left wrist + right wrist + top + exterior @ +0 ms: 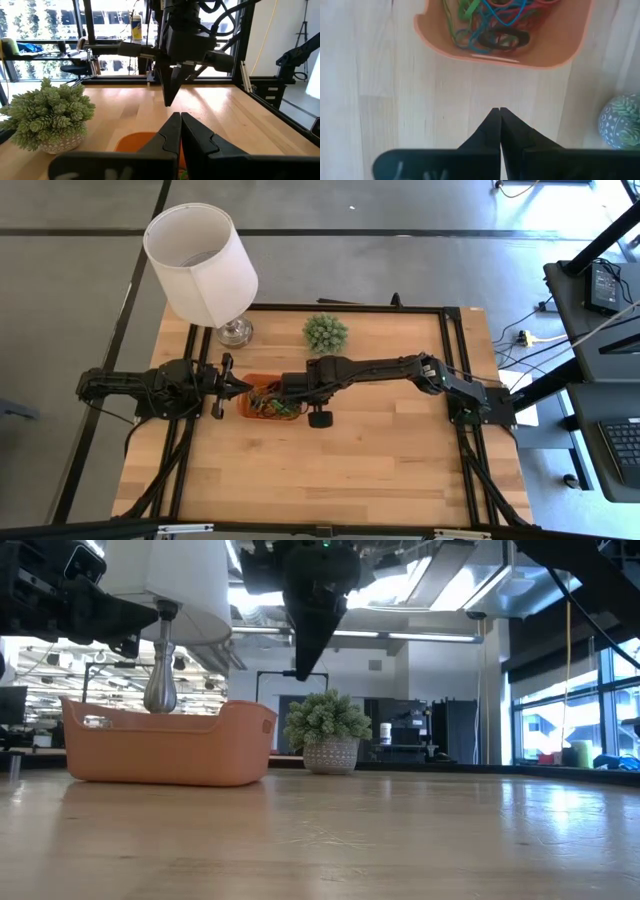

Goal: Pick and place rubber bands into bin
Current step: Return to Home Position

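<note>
The orange bin (246,406) sits left of the table's middle, with several coloured rubber bands (490,22) piled inside. In the high view the rubber bands (270,406) show as a tangle. My right gripper (499,111) is shut and empty. It points straight down, raised above the table by the bin's right end, as the low view (304,672) shows. My left gripper (179,118) is shut and empty too. It reaches level from the table's left, raised over the bin's left end (240,386).
A lamp with a white shade (200,255) stands on its metal base (235,332) just beyond the bin. A small potted plant (326,332) stands at the far edge. Bare wood stretches across the table's near half and right side (380,450).
</note>
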